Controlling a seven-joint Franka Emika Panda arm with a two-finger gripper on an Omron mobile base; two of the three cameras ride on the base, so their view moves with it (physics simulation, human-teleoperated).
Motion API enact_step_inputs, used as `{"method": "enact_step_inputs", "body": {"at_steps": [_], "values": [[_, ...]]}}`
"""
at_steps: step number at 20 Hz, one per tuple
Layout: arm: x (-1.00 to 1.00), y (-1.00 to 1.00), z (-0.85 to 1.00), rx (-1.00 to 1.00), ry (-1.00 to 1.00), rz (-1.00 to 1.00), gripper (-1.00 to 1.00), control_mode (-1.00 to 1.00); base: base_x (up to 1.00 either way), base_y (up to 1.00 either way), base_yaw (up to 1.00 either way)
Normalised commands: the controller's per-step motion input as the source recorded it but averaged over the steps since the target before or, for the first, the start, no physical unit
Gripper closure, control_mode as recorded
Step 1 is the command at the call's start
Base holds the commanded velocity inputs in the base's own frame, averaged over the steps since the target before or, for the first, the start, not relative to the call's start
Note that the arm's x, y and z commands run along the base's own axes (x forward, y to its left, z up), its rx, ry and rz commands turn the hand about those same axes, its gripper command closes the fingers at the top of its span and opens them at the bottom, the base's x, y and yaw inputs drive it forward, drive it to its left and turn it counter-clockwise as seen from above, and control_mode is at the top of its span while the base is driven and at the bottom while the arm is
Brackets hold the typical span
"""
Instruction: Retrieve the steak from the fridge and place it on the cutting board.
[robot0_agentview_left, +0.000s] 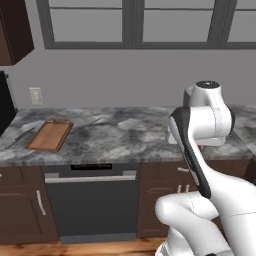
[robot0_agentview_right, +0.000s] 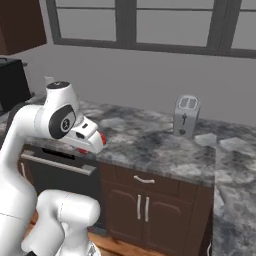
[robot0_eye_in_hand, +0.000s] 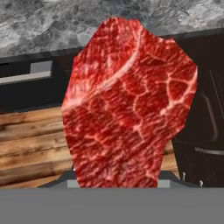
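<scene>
The steak (robot0_eye_in_hand: 129, 105), bright red with pale marbling, stands upright right in front of the hand camera, and my gripper (robot0_eye_in_hand: 117, 183) is shut on its lower end. In the right base view the gripper (robot0_agentview_right: 97, 141) hangs in front of the counter edge, with a sliver of the steak (robot0_agentview_right: 103, 137) showing at its tip. The cutting board (robot0_agentview_left: 50, 135), reddish-brown with a darker rim, lies bare on the grey marbled countertop (robot0_agentview_left: 125, 132) at the far left, well away from the hand. The fridge is out of view.
A toaster (robot0_agentview_right: 186, 116) stands on the counter to the right. A dishwasher (robot0_agentview_left: 91, 202) with a bar handle sits under the counter, between dark brown cabinets. A black appliance (robot0_agentview_left: 5, 107) is at the far left. Wooden floor lies below.
</scene>
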Motion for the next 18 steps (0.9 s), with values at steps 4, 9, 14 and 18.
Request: {"method": "enact_step_inputs", "body": {"at_steps": [4,9,14,18], "values": [[0.00,0.00,0.00,0.00,0.00,0.00,1.00,1.00,0.41,-0.04,0.00],[0.00,0.00,0.00,0.00,0.00,0.00,1.00,1.00,0.35,0.06,0.00],[0.00,0.00,0.00,0.00,0.00,0.00,1.00,1.00,0.29,0.44,-0.07],[0.00,0.00,0.00,0.00,0.00,0.00,1.00,1.00,0.34,0.60,-0.13]]}}
